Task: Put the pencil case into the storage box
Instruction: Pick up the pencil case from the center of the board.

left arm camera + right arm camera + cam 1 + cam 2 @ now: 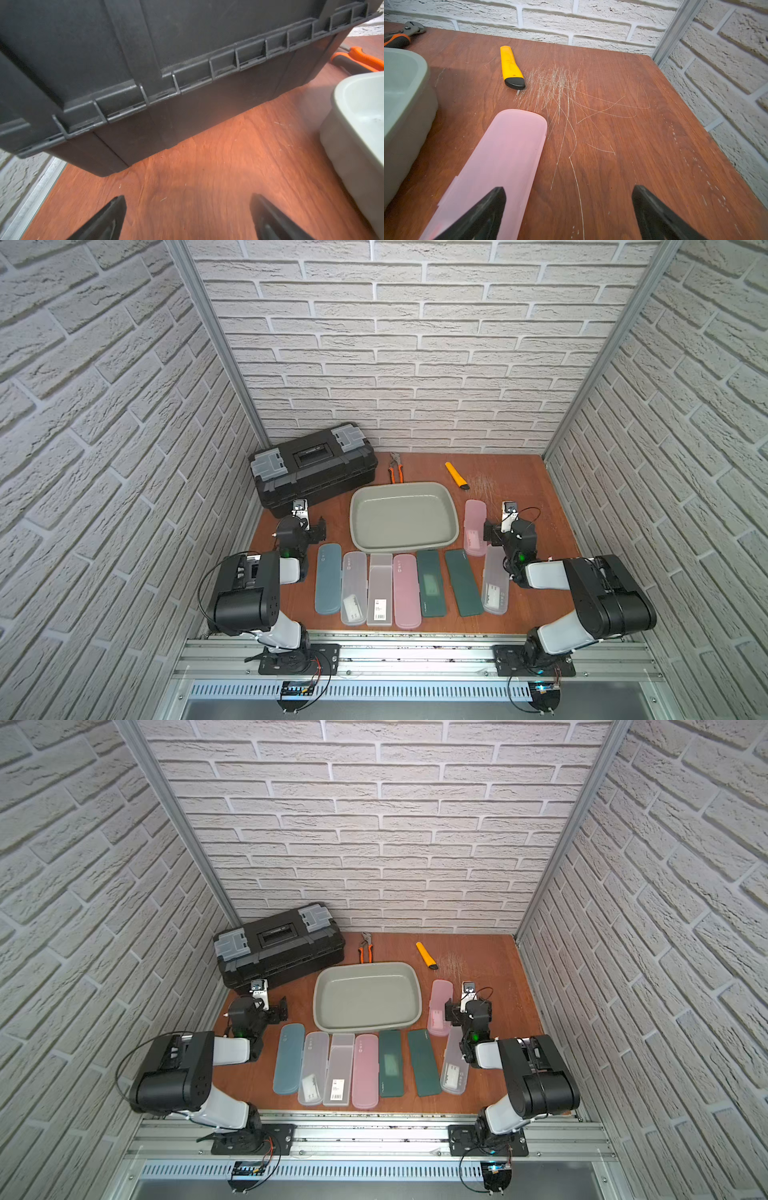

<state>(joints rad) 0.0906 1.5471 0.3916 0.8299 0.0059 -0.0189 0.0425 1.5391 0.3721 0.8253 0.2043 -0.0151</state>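
While the right gripper [569, 188] hangs with its jaws spread wide and nothing between them, a pink pencil case [500, 166] lies flat on the worktop [623, 135], partly beneath it. In the right wrist view one finger [481, 218] sits over the near end of the case and the other is over bare wood beside its long side. Whether the first finger touches the case cannot be told.

In both top views the case lies just beside the storage box [399, 516], on the side toward the worktop's right edge, lengthways toward the back edge and outside the box. The box holds nothing.

Between the box and the front edge a row of pencil cases [407, 591] lies side by side, seven in all: blue, clear, pink and dark green.

The left gripper [188, 196] also has its jaws apart, over bare wood, facing a black toolbox [313, 468] that sits in the back left corner. Pliers [395, 472] and a yellow utility knife [456, 476] lie near the back edge.
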